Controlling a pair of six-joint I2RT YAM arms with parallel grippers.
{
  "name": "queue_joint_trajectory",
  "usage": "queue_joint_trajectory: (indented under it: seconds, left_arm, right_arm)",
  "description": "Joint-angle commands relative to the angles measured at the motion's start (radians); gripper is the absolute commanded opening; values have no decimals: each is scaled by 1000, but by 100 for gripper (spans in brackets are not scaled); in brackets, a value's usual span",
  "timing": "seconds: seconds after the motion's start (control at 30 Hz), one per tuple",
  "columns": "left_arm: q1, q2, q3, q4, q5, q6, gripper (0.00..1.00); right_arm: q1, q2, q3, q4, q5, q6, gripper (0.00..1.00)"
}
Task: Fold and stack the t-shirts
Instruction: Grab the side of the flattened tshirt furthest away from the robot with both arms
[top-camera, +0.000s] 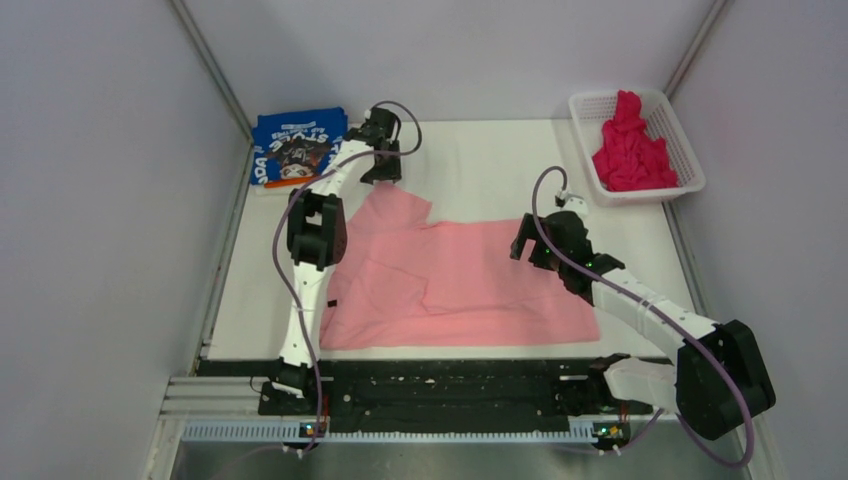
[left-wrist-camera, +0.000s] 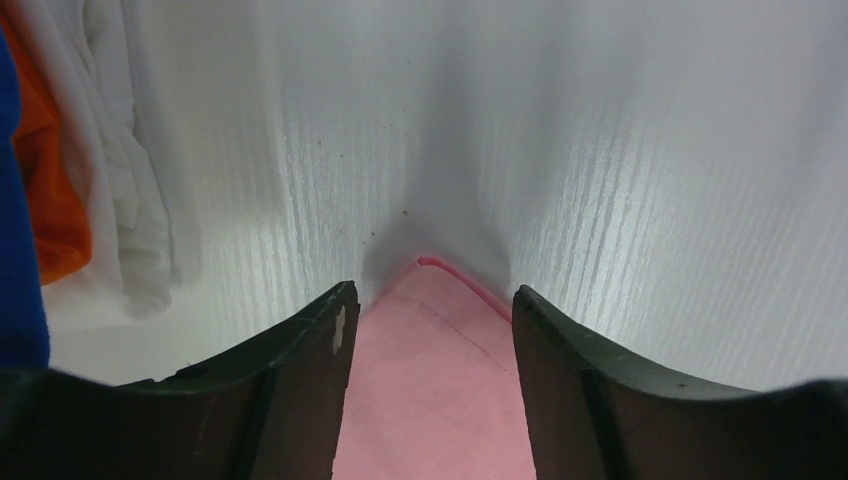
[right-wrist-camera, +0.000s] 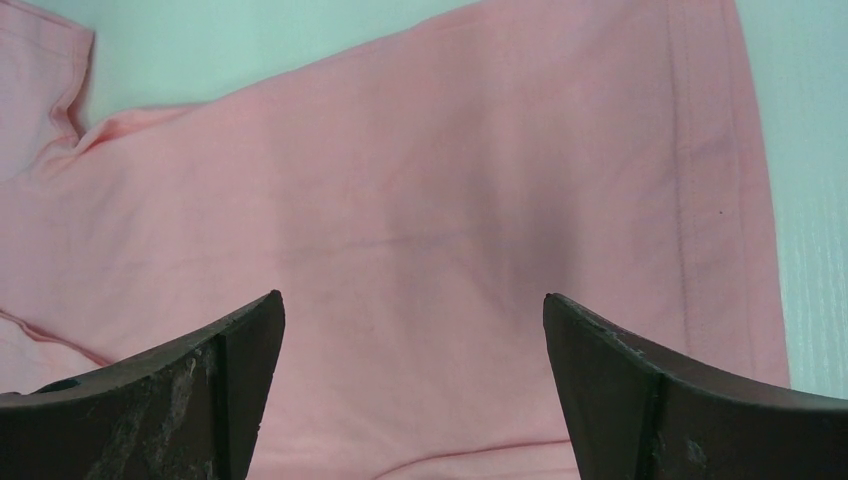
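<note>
The light pink t-shirt (top-camera: 450, 280) lies spread on the white table, partly folded. My left gripper (top-camera: 384, 170) is open at the shirt's far left corner. In the left wrist view that pink corner (left-wrist-camera: 440, 360) lies flat on the table between the open left gripper (left-wrist-camera: 430, 300). My right gripper (top-camera: 532, 247) is open and empty, hovering over the shirt's right part. The right wrist view shows the open right gripper (right-wrist-camera: 413, 305) above pink cloth (right-wrist-camera: 420, 200) near its hem. The blue t-shirt (top-camera: 295, 147) lies folded at the back left. The magenta t-shirt (top-camera: 632, 145) is bunched in the basket.
The white mesh basket (top-camera: 690, 160) stands at the back right corner. White walls enclose the table on three sides. The blue shirt's edge (left-wrist-camera: 15, 250), with orange and white cloth beneath it, shows at the left of the left wrist view. The black rail (top-camera: 440, 385) runs along the near edge.
</note>
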Motion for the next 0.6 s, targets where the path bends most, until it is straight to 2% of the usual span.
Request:
queue_joint_trajectory:
  seconds: [0.0,0.1,0.27,0.47,0.57]
  left_arm:
    - [1,-14,-7,11,-41,25,61]
    - [1,-6,-8,13,-37,29,58]
    - [1,2,-10,9,-13,39,42]
    - [1,5,-31,8,-21,34,39]
    - [1,1,-49,3,-6,24,30]
  right_arm:
    - [-8,4,25,35,-1,-12,99]
    - [-7,1,26,35,12,-13,99]
    - [-9,8,33,32,17,-19,99]
    - [-18,11,27,53,64,2,99]
    - [-28,26,43,59,81,18,99]
